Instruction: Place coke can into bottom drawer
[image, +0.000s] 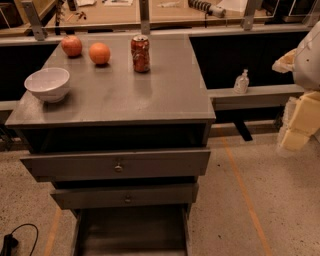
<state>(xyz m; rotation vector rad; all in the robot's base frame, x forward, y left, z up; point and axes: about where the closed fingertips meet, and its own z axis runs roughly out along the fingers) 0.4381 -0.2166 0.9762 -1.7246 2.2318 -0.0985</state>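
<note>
Camera view looked at the grey cabinet (150, 100) from the front and a little above. The coke can (140, 53) stood upright near the back edge of the cabinet top, its long axis vertical and its silver end up. An orange (99, 53) sat near the can on its left as I looked, and a redder fruit (71, 45) lay beyond that. A white bowl (47, 84) rested at the front left corner, well apart from the can.

The gripper (299, 122) hung at the far right edge of the view, off the side of the cabinet and higher than its top, partly cut off. It touched nothing and I saw nothing in it; whether it was open or closed I could not tell. From there the can lay to the left, lower and further back, across the bare right side of the top, with nothing standing between them.

The bottom drawer (132, 232) stood open under the two knobbed drawers (118, 167), and I saw nothing in the part of its tray that showed.

To my eye the job had barely begun, the can not yet gripped. The reach would have to pass over the top's right edge and meet the can squarely, since a glancing touch could tip it or set the orange rolling
</note>
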